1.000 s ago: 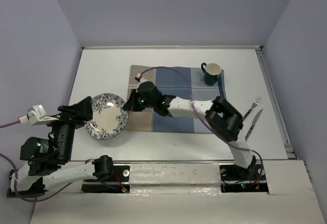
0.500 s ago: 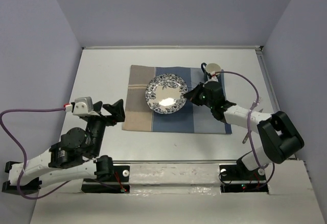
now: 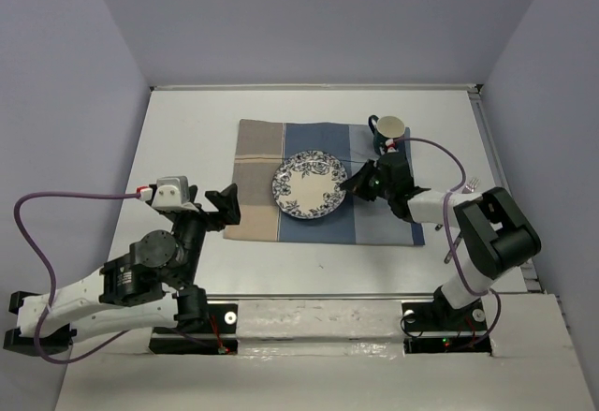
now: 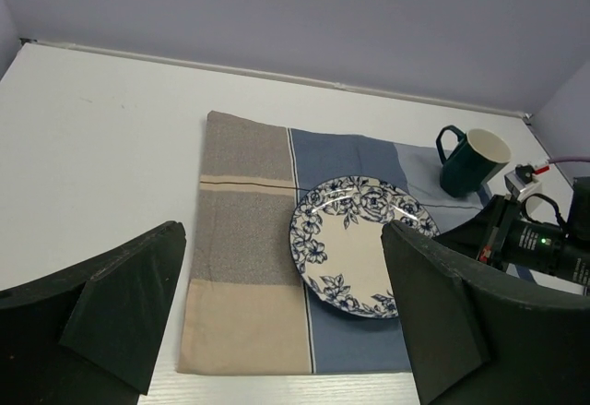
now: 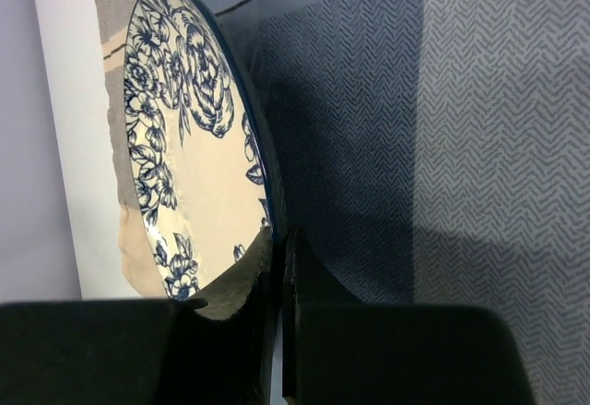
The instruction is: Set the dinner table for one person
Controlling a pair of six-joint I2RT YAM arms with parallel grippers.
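A blue-and-white floral plate is over the middle of the plaid placemat on the white dinner table. My right gripper is shut on the plate's right rim. Whether the plate rests fully on the cloth I cannot tell. My left gripper stands open and empty by the placemat's near left corner, facing the plate. A dark green mug stands on the placemat's far right corner.
A fork lies on the table right of the placemat, partly hidden behind the right arm. Grey walls close in the table at the back and both sides. A purple cable loops from the left wrist on the left.
The right gripper has carried the plate from the table left of the placemat to its middle. The left arm has swung rightward up to the placemat's near left corner.
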